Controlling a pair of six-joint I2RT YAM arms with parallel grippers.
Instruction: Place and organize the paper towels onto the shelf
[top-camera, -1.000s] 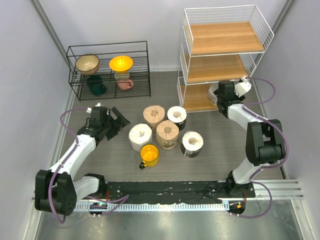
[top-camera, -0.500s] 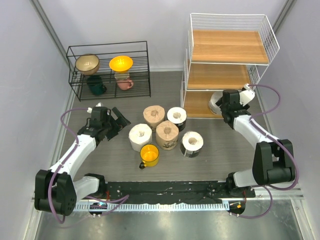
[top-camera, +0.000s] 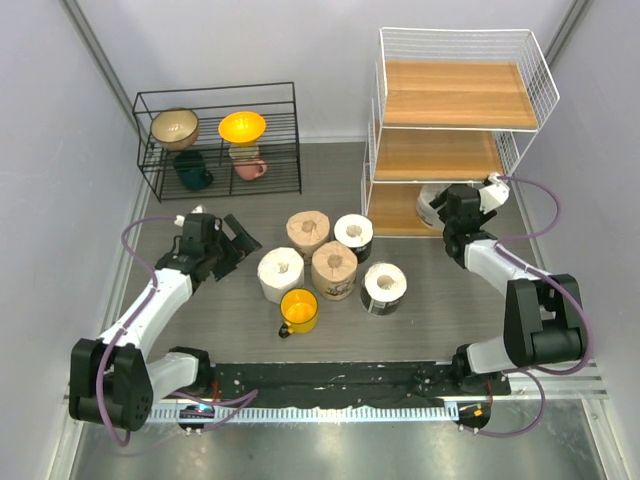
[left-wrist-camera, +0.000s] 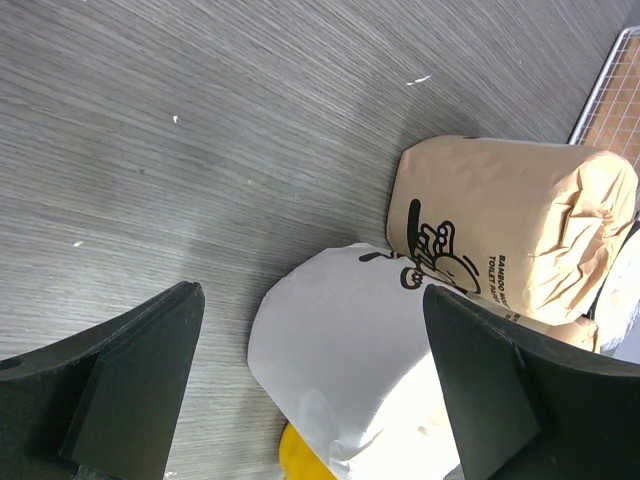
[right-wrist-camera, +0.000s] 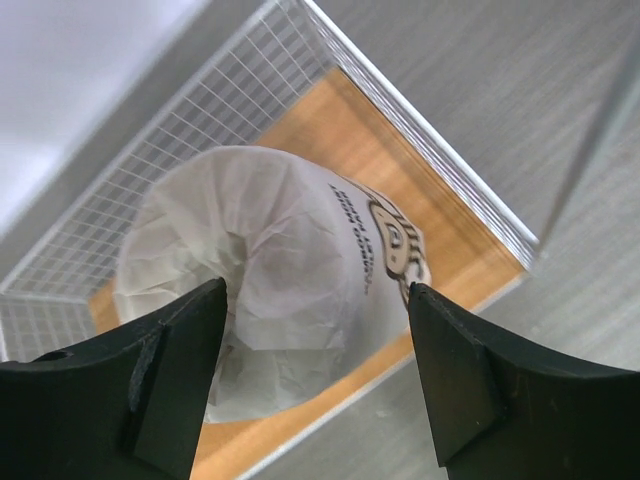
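Right gripper (right-wrist-camera: 315, 300) jaws apart around white wrapped paper towel roll (right-wrist-camera: 270, 280) on bottom board of white wire shelf (top-camera: 455, 150), upper right; left gripper (left-wrist-camera: 312, 300) spread wide, five other rolls (top-camera: 335, 268) mid-frame

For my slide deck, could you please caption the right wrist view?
Open right pincer frames a white paper towel roll resting on the wire shelf's wooden board.

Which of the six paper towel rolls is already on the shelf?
The white roll on the lowest board of the shelf; the other five stand on the table.
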